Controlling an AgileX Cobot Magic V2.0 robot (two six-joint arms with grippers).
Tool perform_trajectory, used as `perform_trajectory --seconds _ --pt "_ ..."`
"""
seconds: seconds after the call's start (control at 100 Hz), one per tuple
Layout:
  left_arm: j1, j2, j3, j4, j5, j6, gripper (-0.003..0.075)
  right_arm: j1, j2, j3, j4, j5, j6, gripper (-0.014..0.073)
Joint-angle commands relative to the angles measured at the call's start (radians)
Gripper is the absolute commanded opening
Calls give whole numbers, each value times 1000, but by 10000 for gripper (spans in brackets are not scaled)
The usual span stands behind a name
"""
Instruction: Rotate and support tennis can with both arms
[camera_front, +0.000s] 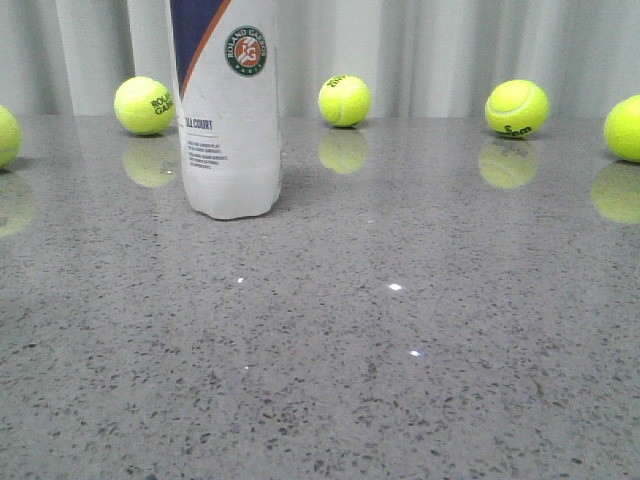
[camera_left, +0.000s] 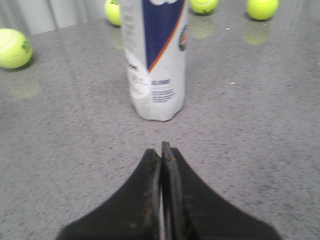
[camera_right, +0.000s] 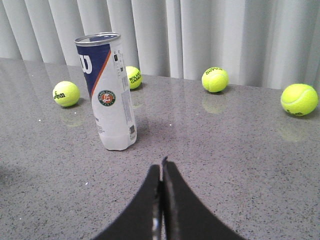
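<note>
1. While it fills the whole near and middle ground, the polished grey speckled stone-look table (camera_front: 420, 380) mirrors the objects standing on it and carries a few bright glints of light.
2. Behind its far edge hangs a pale, vertically pleated curtain (camera_right: 215, 35).
3. The tall white plastic tennis can (camera_front: 228, 110) with a navy panel, orange stripe and round Roland Garros badge stands upright on the table, left of centre and towards the far side; the right wrist view shows a metal rim at its top.
4. The left black gripper (camera_left: 162, 147), angular and tapering to a point, has its two scuffed fingers pressed together, holding nothing, well above the table and apart from the can.
5. The right black gripper (camera_right: 162, 164) is likewise closed and empty, well apart from the can.
6. Fuzzy yellow-green tennis balls (camera_front: 344, 100) sit scattered along the far edge.
</note>
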Motion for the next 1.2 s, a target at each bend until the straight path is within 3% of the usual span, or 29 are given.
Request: perform_trajectory --seconds 0.0,0.38,0.57,0.83,1.0,1.05,1.19 --pt "38 -19 -8 -6 -120 -8 -19 -6 14 -24 2 -71 -9 -61" --pt "226 -116 70 42 -137 -13 -18 -6 14 -24 2 -71 -9 -61" --pt "318 -246 189 227 -279 -220 -19 -6 14 -24 2 -71 -9 -61" --pt "476 -467 390 240 -291 -254 -19 -6 14 -24 2 -71 -9 -61" --pt "509 -566 523 238 -351 -279 -19 -6 15 -24 2 -71 -9 -61" --pt "509 -566 511 238 -269 -279 -19 -6 15 -24 2 -70 -9 -61" --pt "506 -566 518 235 -277 -273 -18 -6 16 -24 2 -71 -9 -61"
